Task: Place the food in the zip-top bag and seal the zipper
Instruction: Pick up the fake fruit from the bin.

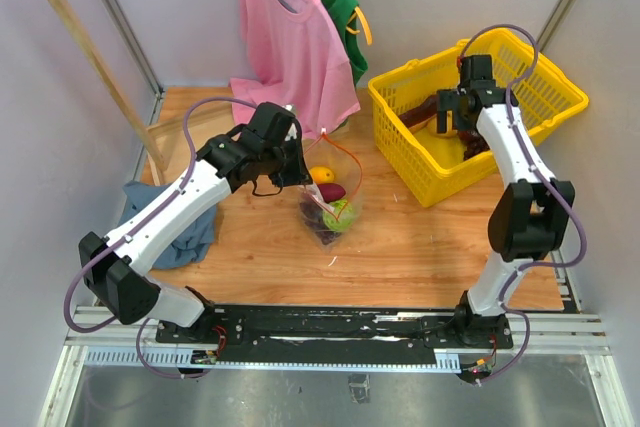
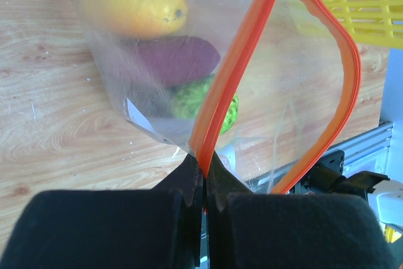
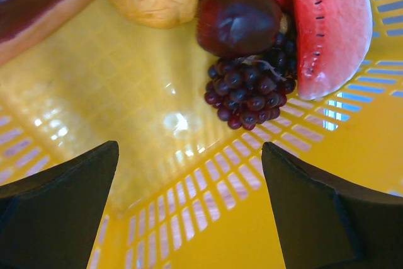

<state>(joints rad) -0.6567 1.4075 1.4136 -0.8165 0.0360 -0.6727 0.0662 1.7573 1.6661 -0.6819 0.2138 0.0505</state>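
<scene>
Zip-top bag [image 2: 119, 86] looked limp and slippery, best held by its zipper [image 2: 228, 86], which left fingers [image 2: 113, 231] pinched; right fingers [image 3: 56, 212] hovered spread over dark grapes [image 3: 249, 89] — tabletop's [image 1: 420, 247] far-right corner.

We see the left gripper [image 1: 294, 171] at the mouth of the zip-top bag [image 1: 314, 211], whose zipper [image 1: 352, 159] loops open above yellow, purple and green food [image 1: 338, 213], while the right gripper [image 1: 452, 119] hangs inside the yellow basket [image 1: 420, 175].
</scene>
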